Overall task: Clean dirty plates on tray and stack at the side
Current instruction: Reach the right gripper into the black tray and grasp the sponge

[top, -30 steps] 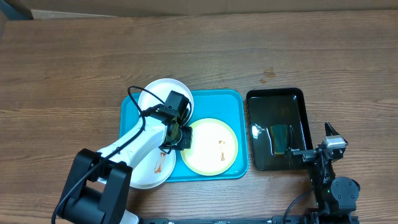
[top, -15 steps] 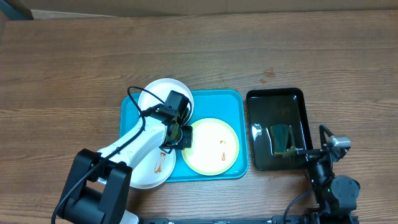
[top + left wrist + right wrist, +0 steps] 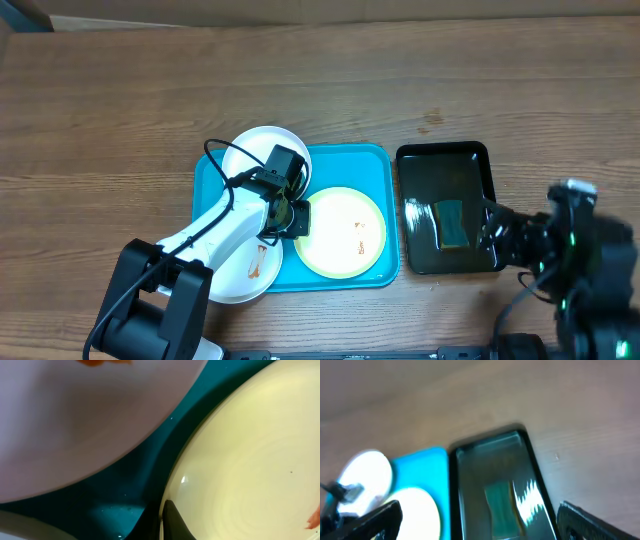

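Observation:
On the turquoise tray (image 3: pixel 350 165) lie three plates. One white plate (image 3: pixel 258 152) overhangs its far left corner. A second white plate (image 3: pixel 240 270), with a brown smear, overhangs the near left corner. The pale yellow-green plate (image 3: pixel 345 235) lies on the right half. My left gripper (image 3: pixel 291 219) is shut on that plate's left rim. In the left wrist view one dark finger (image 3: pixel 172 522) rests on the yellow-green plate (image 3: pixel 250 460), beside the white plate (image 3: pixel 75 420). My right gripper (image 3: pixel 480 525) hangs open and blurred above the black tray, holding nothing.
A glossy black tray (image 3: pixel 440 165) stands right of the turquoise one, with a green-yellow sponge (image 3: pixel 451 223) in it. The right arm (image 3: pixel 575 245) hovers over its near right corner. Wooden table (image 3: pixel 120 100) lies all around.
The right arm has swung up and to the right at the black tray's right edge and shows blurred. The left arm and the plates have hardly moved.

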Controlling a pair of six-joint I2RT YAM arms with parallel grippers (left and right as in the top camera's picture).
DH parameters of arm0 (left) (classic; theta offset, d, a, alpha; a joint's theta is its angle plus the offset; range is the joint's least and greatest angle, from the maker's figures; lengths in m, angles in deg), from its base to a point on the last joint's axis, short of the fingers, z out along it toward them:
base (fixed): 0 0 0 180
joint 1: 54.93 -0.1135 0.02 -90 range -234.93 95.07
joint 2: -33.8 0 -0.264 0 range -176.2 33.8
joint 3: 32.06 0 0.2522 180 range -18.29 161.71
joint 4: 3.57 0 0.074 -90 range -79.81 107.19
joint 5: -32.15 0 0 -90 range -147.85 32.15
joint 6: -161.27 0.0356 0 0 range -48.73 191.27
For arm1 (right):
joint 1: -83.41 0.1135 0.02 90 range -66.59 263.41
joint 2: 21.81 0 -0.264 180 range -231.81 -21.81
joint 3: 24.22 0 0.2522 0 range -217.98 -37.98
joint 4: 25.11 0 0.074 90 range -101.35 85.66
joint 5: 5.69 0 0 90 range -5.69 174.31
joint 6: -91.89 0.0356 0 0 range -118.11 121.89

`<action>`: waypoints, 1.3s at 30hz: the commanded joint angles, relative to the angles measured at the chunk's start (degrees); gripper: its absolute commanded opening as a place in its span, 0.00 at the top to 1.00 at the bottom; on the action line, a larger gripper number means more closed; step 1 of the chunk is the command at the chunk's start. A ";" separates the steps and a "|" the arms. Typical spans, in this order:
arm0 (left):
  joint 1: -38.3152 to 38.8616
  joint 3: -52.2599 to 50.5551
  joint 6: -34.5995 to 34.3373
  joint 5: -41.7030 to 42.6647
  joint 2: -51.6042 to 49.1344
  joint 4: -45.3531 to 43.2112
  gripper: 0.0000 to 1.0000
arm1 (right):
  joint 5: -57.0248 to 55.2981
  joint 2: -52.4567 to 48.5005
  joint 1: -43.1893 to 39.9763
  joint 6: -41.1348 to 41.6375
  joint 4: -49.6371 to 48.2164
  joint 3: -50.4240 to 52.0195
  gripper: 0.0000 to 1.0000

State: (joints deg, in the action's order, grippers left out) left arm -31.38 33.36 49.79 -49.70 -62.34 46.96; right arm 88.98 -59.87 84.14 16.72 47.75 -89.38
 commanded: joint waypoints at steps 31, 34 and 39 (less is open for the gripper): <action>0.26 -1.42 -1.25 -1.27 -0.13 -0.66 0.86 | -5.01 -56.89 8.70 4.70 1.14 -4.66 0.22; 0.26 -1.42 -1.25 -1.27 -0.13 -0.61 0.86 | -3.80 -56.89 8.70 2.34 -2.84 -2.03 0.22; 0.26 -1.42 -1.25 -1.27 -0.13 -0.63 0.86 | -0.66 -56.89 8.70 -0.07 -4.35 -0.20 0.35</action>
State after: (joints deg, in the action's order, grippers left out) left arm -31.38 32.71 48.90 -49.94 -62.34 46.35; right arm 86.77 -116.94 92.82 17.81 43.72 -90.40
